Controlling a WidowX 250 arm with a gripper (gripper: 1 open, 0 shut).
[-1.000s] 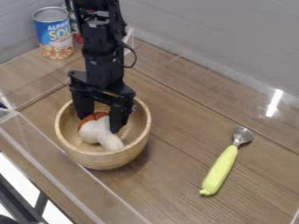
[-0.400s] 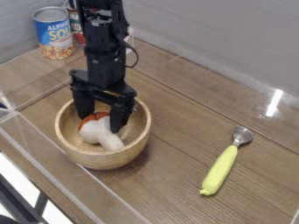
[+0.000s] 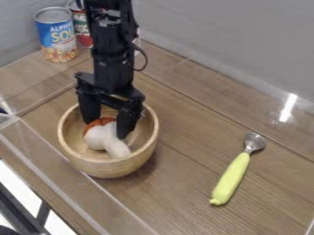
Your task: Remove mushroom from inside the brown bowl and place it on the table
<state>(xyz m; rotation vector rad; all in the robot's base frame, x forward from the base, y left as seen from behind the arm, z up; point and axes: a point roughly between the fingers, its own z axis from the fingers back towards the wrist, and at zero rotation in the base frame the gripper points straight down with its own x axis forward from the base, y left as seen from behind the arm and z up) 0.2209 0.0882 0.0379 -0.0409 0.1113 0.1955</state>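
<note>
Gripper (image 3: 109, 116) points straight down into the brown bowl (image 3: 138, 153), jaws closed on the mushroom (image 3: 105, 138), which lies on its side in the bowl. Bare table (image 3: 196, 119) lies to the right.

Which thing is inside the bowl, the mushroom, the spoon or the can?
The mushroom. It lies in the brown bowl held between the gripper's fingers. The spoon lies on the table to the right, and the can stands at the back.
</note>
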